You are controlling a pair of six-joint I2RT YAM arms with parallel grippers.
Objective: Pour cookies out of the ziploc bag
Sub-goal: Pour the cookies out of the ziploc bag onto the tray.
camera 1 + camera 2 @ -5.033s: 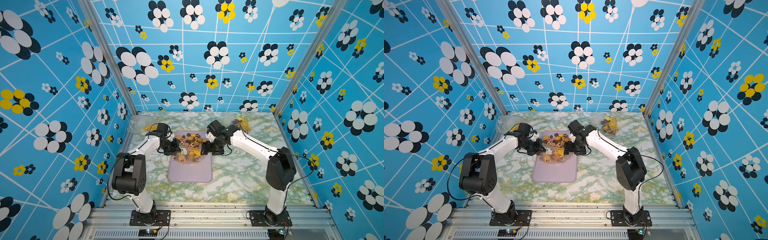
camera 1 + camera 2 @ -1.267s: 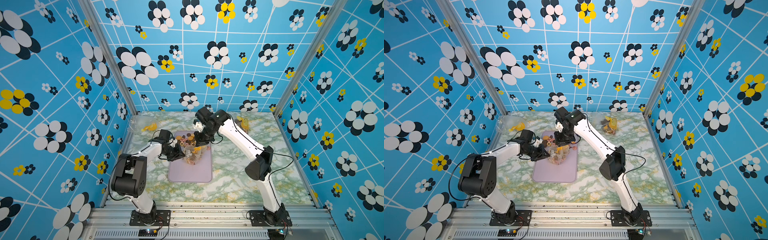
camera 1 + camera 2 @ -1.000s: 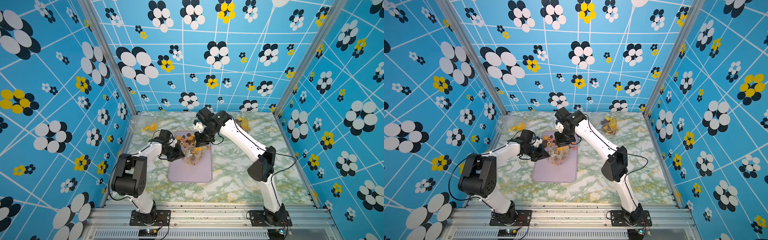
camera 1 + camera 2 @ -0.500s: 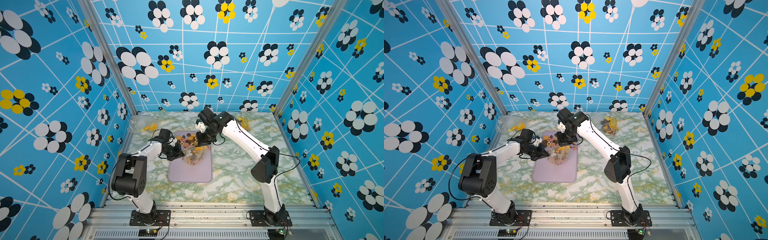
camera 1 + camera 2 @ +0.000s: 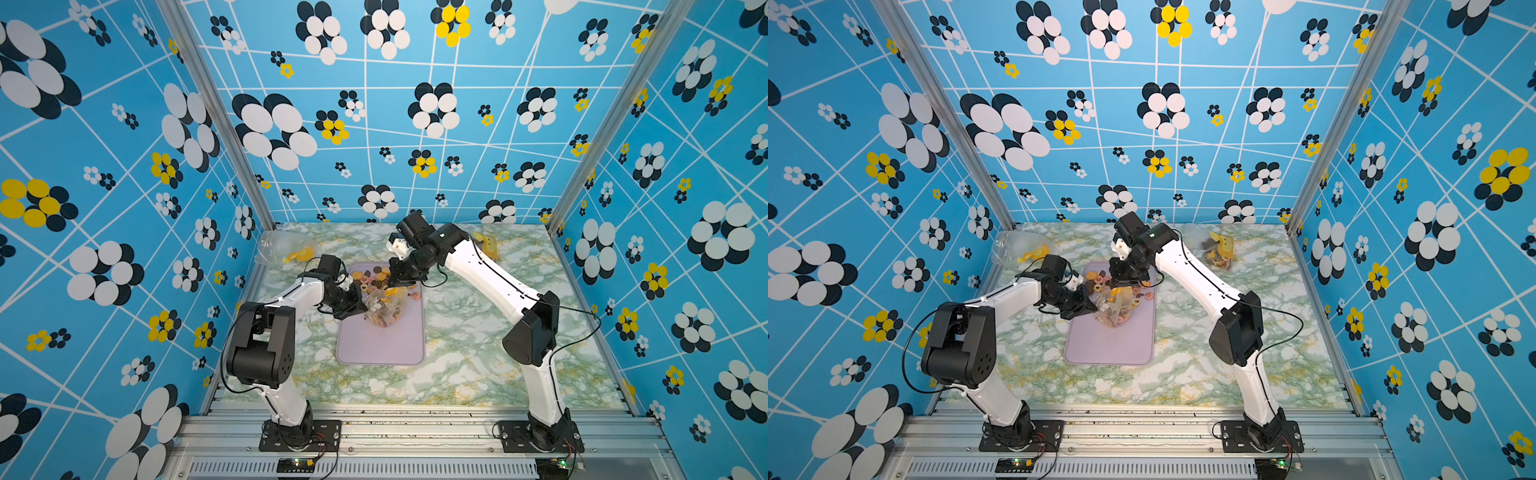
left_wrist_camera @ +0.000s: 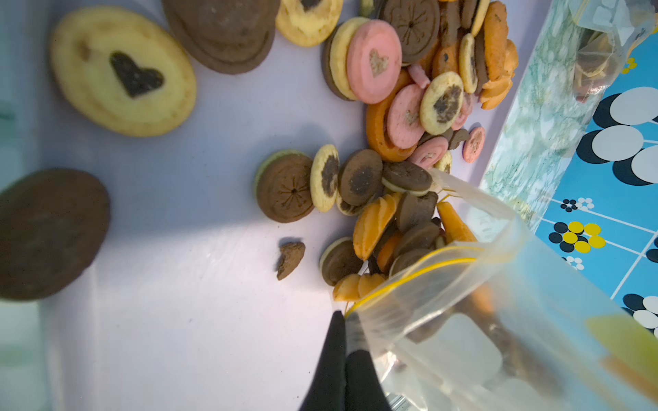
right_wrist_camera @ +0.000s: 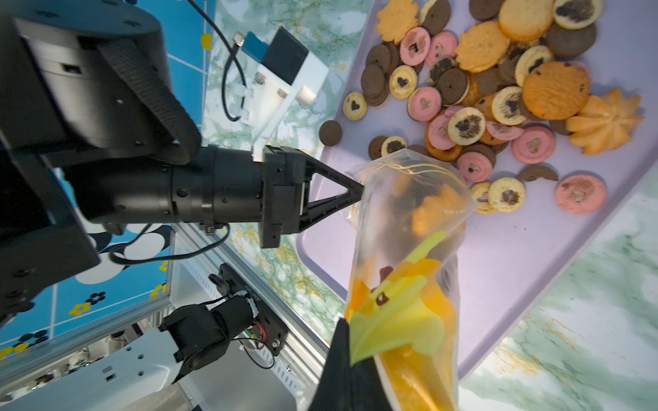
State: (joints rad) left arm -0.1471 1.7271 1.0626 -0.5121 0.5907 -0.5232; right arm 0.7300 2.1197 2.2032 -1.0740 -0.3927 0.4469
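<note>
two hands, both clenched on one thing. your left hand (image 7: 357, 194) is pinched tight on the mouth rim of the ziploc bag (image 7: 409, 220), right by the yellow zip line (image 6: 409, 277) and low over the tray (image 5: 380, 349). your right hand (image 5: 397, 283) is clamped on the bag's closed bottom end, higher above the tray, so the bag hangs slanted with its mouth down at the tray surface.

most of the cookies (image 7: 480, 89) are already out, heaped and scattered over one end of the tray, while the rest of the tray is bare. a smaller clutch sits inside the bag, bunched at the mouth and partly spilling past the rim. a flat yellow piece (image 7: 402, 313) with a face-like print lies up near the bag's bottom. my read is that you are well past halfway. what is left is a steeper tip or a shake to clear the mouth.

the bag is thin, clear, crinkled film that sags wherever it isn't held. the cookies are small, matte, hard-looking discs. some are dark brown sandwiches, some pink or pale with heart marks, some orange and fluted. the tray is smooth lavender with rounded corners, and it rests on the green marble-print table (image 5: 457, 374).
</note>
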